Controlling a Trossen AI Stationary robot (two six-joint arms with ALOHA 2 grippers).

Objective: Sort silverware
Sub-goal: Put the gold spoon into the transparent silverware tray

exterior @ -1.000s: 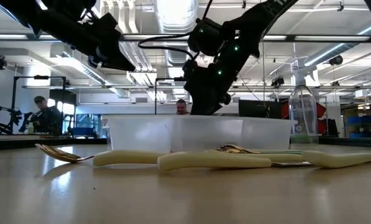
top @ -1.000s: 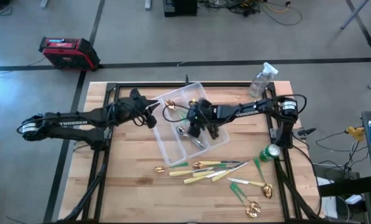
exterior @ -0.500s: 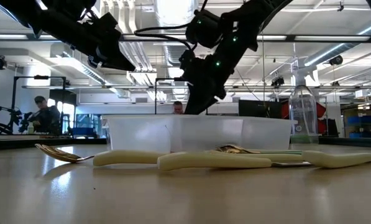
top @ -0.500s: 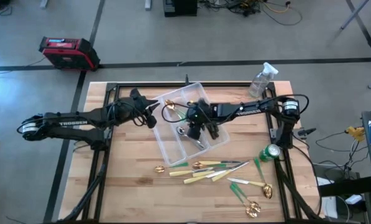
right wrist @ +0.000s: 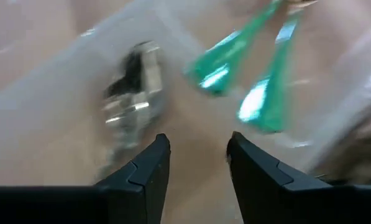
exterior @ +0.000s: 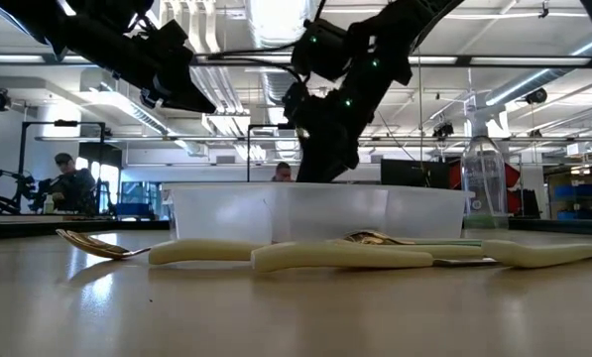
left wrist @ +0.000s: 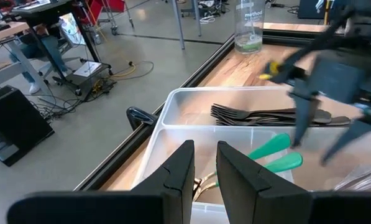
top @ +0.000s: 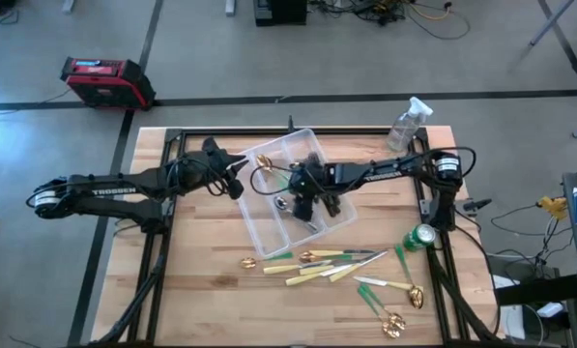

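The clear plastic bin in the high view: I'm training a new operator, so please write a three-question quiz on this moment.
1. True or false: the right claw hangs over the clear plastic divided bin.
2. Which pieces lie in the bin compartment next to the dark forks? A) cream-handled knives B) green-handled pieces C) only gold spoons
3. Fill in: the green can stands on the wooden table near the ___ arm's base.

Key: 1 true; 2 B; 3 right. The left claw waits open at the bin's edge.
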